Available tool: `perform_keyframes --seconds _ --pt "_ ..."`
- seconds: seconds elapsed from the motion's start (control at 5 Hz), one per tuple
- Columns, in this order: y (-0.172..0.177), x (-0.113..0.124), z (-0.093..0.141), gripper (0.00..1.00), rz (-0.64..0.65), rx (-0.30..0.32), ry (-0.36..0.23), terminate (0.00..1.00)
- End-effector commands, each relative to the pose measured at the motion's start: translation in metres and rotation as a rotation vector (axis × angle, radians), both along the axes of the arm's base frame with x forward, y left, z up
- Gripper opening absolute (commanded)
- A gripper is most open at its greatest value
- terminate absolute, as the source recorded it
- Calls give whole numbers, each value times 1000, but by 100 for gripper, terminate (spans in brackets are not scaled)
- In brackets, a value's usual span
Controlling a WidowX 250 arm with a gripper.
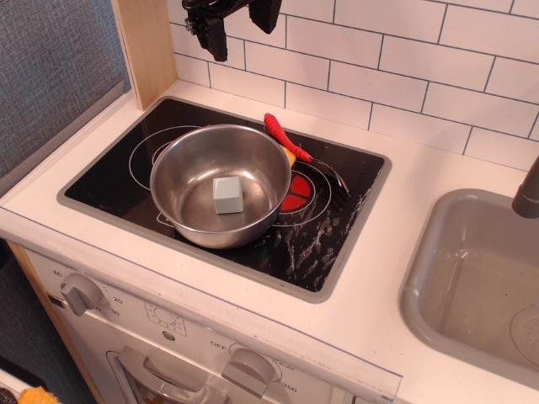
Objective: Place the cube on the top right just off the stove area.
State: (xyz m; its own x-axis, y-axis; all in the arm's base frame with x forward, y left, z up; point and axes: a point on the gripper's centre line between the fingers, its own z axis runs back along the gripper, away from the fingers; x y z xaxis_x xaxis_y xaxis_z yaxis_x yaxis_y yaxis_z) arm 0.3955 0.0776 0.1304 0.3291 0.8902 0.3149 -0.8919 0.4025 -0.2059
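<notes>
The cube point(227, 194), a small pale grey-blue block, sits inside the steel pot point(194, 160) near its middle. The pot stands on the black glass cooktop point(118, 172), which has white ring outlines, a red burner point(296, 195) and a grey rim. My gripper point(238, 23) hangs at the top of the view, above the cooktop's back edge and well above the pot. Its black fingers point(216, 35) are spread apart and hold nothing. Its upper part is cut off by the frame.
A red-handled utensil point(288, 139) with a metal end lies behind the pot, over the red burner. White tiled wall at the back. A wooden post point(147, 46) stands at back left. A grey sink basin point(476, 278) and dark tap point(528, 192) are at right. Knobs point(82, 293) line the front.
</notes>
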Motion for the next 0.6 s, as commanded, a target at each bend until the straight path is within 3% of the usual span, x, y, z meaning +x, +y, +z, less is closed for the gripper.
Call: perform_keyframes --seconds 0.0,0.4 --pt "0 0 0 100 0 0 0 0" --pt "-28 -24 16 100 -103 28 -6 0"
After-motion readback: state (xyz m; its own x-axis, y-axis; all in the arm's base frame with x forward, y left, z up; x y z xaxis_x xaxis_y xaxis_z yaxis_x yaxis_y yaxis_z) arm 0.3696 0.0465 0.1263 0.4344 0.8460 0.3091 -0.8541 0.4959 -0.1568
